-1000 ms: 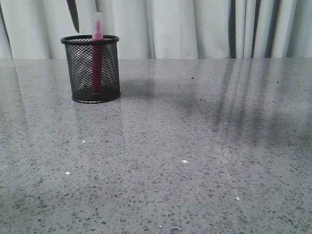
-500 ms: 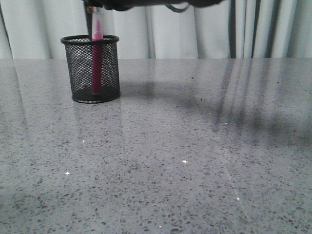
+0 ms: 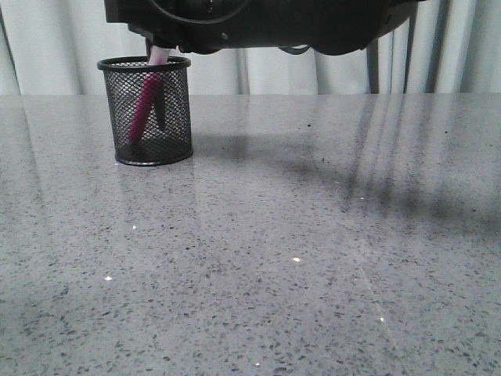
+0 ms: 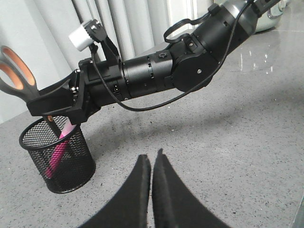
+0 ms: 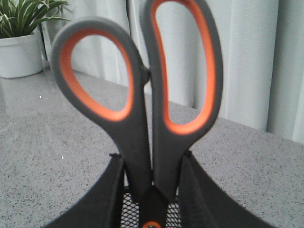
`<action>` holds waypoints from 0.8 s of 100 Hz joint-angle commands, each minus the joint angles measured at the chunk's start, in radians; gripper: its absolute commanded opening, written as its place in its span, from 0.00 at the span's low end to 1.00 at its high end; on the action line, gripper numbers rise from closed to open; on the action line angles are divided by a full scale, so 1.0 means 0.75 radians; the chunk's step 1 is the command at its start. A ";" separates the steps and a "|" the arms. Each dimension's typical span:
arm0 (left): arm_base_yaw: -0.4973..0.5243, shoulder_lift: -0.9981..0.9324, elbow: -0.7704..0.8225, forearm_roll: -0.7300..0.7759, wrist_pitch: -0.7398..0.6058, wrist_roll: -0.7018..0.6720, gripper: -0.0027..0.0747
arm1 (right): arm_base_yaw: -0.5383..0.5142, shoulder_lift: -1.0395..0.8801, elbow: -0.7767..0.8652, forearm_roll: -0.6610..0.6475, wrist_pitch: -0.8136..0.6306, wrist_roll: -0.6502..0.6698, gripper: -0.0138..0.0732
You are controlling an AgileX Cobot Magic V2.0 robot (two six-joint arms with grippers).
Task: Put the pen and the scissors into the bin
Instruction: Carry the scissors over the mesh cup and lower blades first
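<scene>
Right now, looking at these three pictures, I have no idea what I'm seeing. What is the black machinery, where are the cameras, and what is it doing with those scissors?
It is a robot with two arms. One camera looks forward over the grey table; one more sits on each wrist.

The black bulk along the top of the front view is the right arm, reaching over a black mesh cup. Its end effector grips grey, orange-lined scissors by the handles, blades pointing down into the cup.

A pink pen already leans inside that cup.

The left wrist camera watches from the side; the two dark fingers at its lower edge are the left end effector, shut and holding nothing.
</scene>
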 commanded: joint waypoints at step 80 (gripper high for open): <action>-0.013 0.015 -0.034 -0.056 -0.048 -0.014 0.01 | -0.002 -0.010 -0.034 0.002 -0.072 -0.002 0.19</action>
